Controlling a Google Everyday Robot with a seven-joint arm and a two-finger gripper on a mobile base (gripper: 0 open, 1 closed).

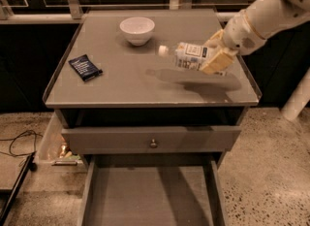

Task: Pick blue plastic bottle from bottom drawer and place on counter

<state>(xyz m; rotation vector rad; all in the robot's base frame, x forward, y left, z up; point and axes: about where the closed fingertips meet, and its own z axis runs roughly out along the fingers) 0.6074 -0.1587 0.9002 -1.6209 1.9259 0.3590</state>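
Observation:
The blue plastic bottle [186,54] lies on its side in the air, white cap pointing left, a little above the counter [126,82]. My gripper [214,55] is shut on the bottle's right end, over the right half of the counter. The bottle's shadow falls on the counter just below it. The bottom drawer [150,196] stands pulled open at the bottom of the view, with nothing on its grey floor.
A white bowl [137,30] stands at the back middle of the counter. A dark blue snack packet [85,68] lies at the left. The upper drawer with a round knob [153,143] is closed. A cable [19,140] lies on the floor at left.

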